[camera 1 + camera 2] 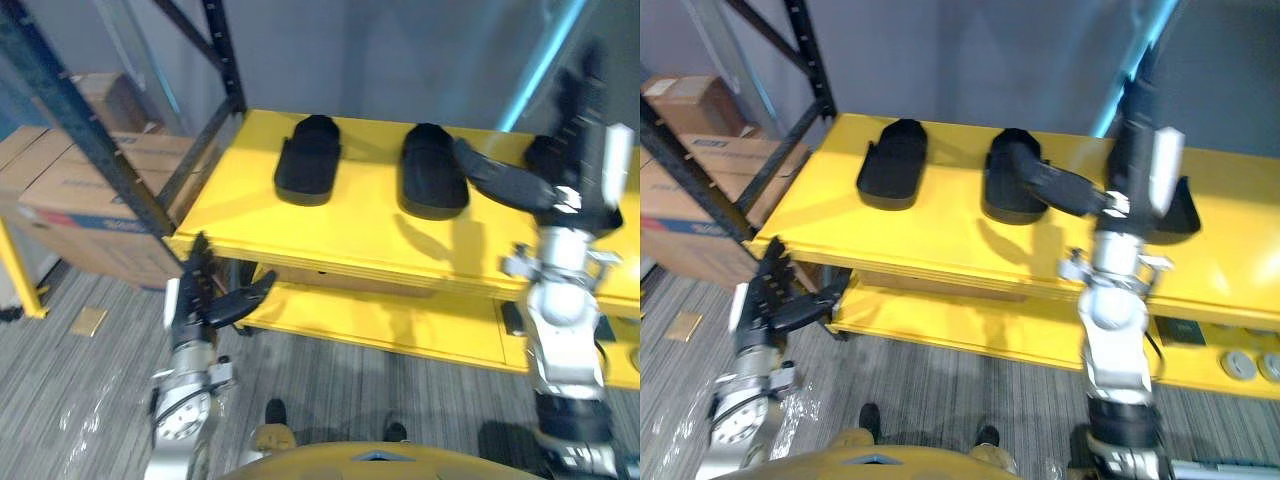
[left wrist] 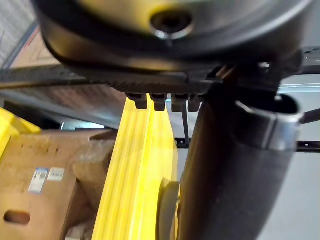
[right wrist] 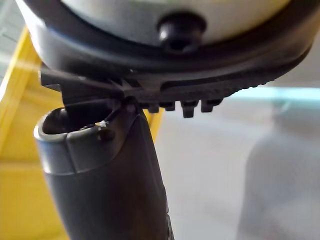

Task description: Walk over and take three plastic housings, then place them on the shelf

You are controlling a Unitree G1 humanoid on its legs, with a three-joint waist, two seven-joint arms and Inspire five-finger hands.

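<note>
Item: three plastic housings, recorded in a row on the upper deck of the yellow shelf (image 1: 940,240), long axes running front to back: left housing (image 1: 892,165); middle housing (image 1: 1012,178); right housing (image 1: 1185,212), partly masked by the right hand (image 1: 1132,150). That hand was noted raised just before it, fingers straight, thumb stretched toward the middle housing, nothing held; it was judged the nearer. The left hand (image 1: 200,295) was noted low at the shelf's front left corner, fingers straight, empty, well apart from all three.

Seemingly three black housings (image 1: 308,160) on shelf (image 1: 330,238).
</note>
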